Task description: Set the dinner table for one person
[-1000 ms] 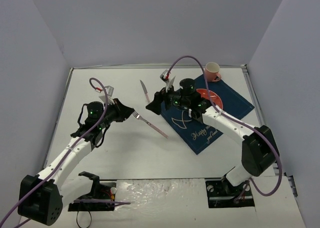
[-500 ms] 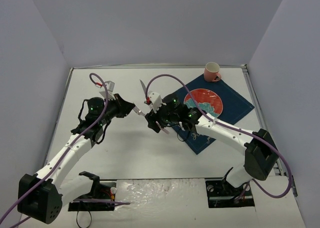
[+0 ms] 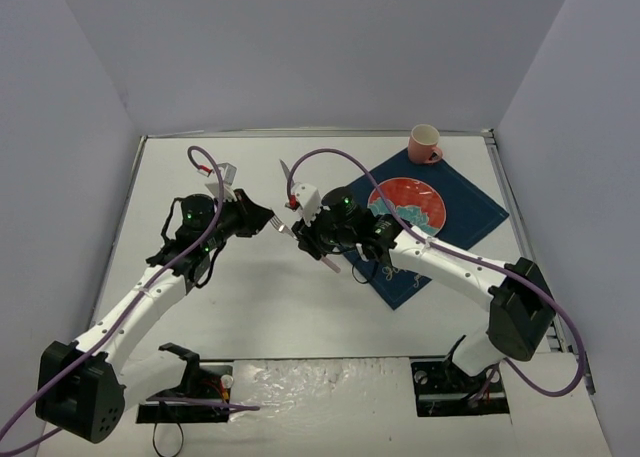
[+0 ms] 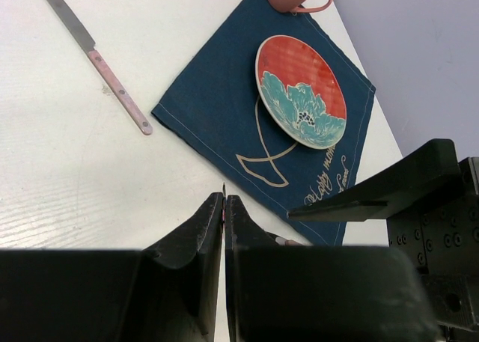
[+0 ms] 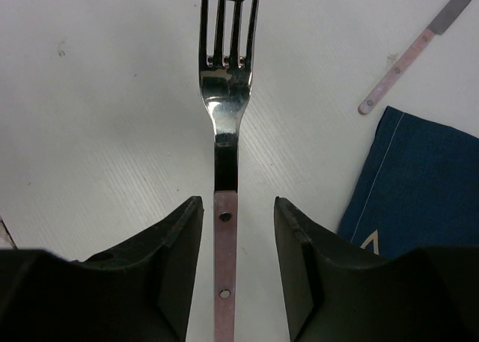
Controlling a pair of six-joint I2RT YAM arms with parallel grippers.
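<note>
A fork (image 5: 226, 110) with a pink handle is held up above the white dinner table (image 3: 260, 307). My right gripper (image 5: 238, 207) is open, one jaw on each side of the handle without touching it; from above it sits at the table's middle (image 3: 303, 240). My left gripper (image 4: 224, 198) is shut, and its tips (image 3: 266, 220) are at the fork's tines. It pinches them. A pink-handled knife (image 4: 97, 57) lies further back. A red plate with a teal flower (image 3: 405, 202) and a pink cup (image 3: 425, 142) sit on the navy cloth (image 3: 470, 212).
The cloth's near corner (image 5: 426, 177) lies just right of the fork. The knife (image 5: 408, 61) is beyond it. The two arms' wrists are close together at mid table. Grey walls close off the back and both sides.
My right arm moved lower, turned and brought its open jaws around the fork's handle. My left gripper edged slightly right, staying at the tines.
</note>
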